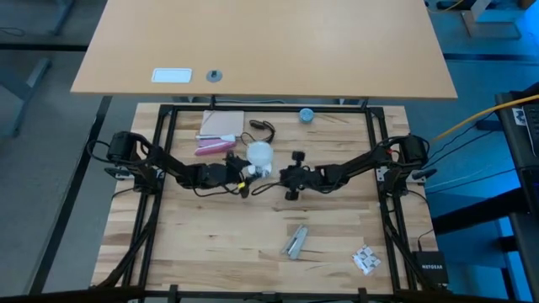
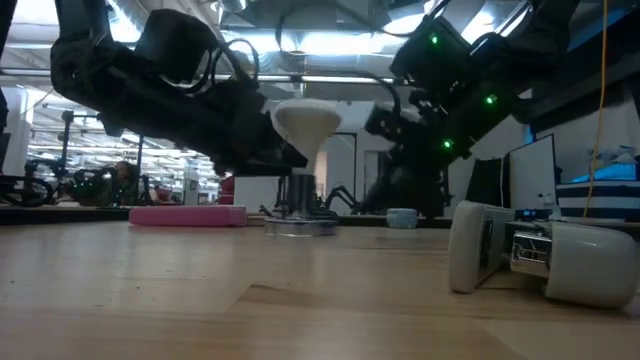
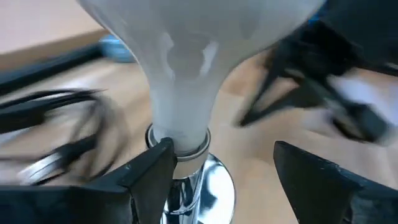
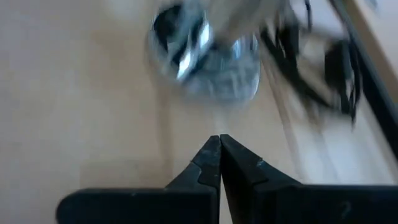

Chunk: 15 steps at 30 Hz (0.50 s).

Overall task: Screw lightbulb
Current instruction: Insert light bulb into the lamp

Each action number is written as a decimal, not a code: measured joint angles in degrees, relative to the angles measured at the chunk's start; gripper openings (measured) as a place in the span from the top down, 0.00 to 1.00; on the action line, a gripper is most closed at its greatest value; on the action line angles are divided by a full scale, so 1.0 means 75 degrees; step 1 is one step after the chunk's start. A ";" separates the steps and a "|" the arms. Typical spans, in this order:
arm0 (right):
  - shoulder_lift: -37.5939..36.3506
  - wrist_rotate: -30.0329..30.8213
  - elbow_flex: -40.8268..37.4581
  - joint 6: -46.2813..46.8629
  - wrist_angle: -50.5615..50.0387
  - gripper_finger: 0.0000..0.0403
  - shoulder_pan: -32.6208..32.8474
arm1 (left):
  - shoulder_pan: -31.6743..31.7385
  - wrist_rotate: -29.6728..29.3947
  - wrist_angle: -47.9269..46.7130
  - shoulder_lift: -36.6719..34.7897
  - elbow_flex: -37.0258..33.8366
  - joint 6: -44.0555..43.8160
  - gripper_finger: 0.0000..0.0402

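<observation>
While only a white blob is seen from above at the middle of the frame, the lightbulb (image 3: 186, 68) is shown up close in the left wrist view, neck down in the silver socket (image 3: 189, 186). The left gripper (image 3: 224, 168) is spread wide around the neck. The right gripper (image 4: 219, 155) is seen pinched shut, holding nothing.

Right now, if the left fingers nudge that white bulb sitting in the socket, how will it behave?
The lightbulb is probably fragile: it looks like thin frosted glass. Its wide globe above a narrow neck makes it top-heavy, so the small silvery socket might tip. The smooth surface could slip between the open left fingers.
</observation>
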 joint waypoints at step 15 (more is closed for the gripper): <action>0.0291 -0.2452 0.0003 -0.1875 0.1127 0.96 -0.0006 | -0.0637 0.1414 0.0186 0.0007 0.0010 0.0287 0.38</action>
